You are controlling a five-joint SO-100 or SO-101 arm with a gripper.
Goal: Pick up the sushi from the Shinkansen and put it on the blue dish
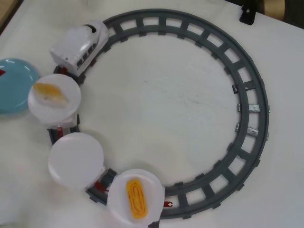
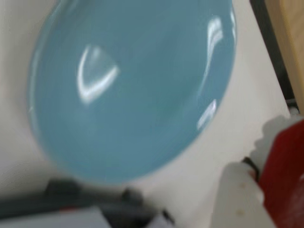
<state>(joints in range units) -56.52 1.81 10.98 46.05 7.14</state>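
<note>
Red sushi point(image 1: 2, 72) barely shows at the blue dish point(image 1: 14, 88) edge, its axis unreadable; gripper state unclear

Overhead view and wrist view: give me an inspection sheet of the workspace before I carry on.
surface: white table, bare inside the grey track loop.
job's things: Shinkansen on the track, upper left; middle white plate empty; blue dish at the left edge; red sliver over it, possibly the sushi.
clutter: pale yellow-orange piece and ridged orange piece, each on a white plate.
tool: blurred white and red shapes, wrist view's lower right; open or shut cannot tell.
cables: nothing seen.
surroundings: black object, top right.
</note>
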